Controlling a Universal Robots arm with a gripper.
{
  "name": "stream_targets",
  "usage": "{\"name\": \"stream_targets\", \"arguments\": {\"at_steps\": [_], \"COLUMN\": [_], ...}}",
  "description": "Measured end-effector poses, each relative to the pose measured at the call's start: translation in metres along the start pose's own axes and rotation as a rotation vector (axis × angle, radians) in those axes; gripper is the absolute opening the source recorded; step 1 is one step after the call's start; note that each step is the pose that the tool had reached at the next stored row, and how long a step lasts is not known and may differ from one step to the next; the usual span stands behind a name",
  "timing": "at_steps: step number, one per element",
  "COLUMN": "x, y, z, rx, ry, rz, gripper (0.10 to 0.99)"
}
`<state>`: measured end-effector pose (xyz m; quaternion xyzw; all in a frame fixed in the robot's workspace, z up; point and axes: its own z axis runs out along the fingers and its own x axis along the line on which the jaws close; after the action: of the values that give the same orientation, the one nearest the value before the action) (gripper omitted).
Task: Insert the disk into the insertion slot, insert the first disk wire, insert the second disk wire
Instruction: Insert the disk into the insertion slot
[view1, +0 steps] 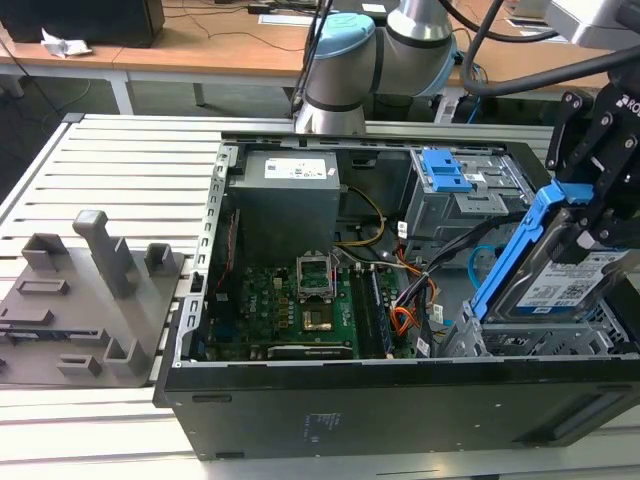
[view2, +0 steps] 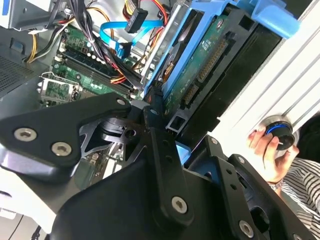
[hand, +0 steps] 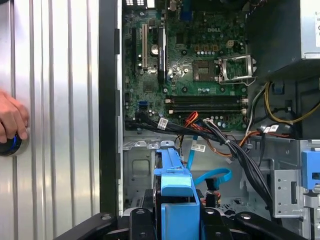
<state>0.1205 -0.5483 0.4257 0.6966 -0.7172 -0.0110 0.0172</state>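
My pincer (view1: 592, 232) grips the disk (view1: 560, 285) by its blue frame, holding it tilted above the low perforated slot (view1: 520, 342) at the exterior view's right of the open computer case (view1: 400, 400). The light blue cable (hand: 212, 176) and red-orange wires (hand: 191, 119) lie loose inside. A person's hand (hand: 10, 120) rests on a knob (hand: 10, 146).

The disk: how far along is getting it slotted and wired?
Nothing is finished yet. In hand: the gripper holds the disk tilted above the insertion slot, not seated. Left: the first disk wire and the second disk wire both lie loose inside the case, unplugged.
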Motion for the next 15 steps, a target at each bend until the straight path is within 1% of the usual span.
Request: {"name": "stream_targets", "arguments": {"at_steps": [2,8,9,11,13,15], "x": [0.0000,-0.0002,-0.0002,-0.0002,-0.0003,-0.0003], "y": [-0.0002,-0.0008,-0.0010,-0.0011,-0.0013,-0.0014], "z": [0.0068,0.0212,0.0249,0.0282,0.0330,0.0351], "rx": [0.000,0.000,0.000,0.000,0.000,0.000], "ry": [0.0000,0.0000,0.0000,0.0000,0.0001,-0.0001], "rz": [0.000,0.000,0.000,0.000,0.000,0.000], "gripper": [0.361,0.361,0.361,0.361,0.361,0.361]}}
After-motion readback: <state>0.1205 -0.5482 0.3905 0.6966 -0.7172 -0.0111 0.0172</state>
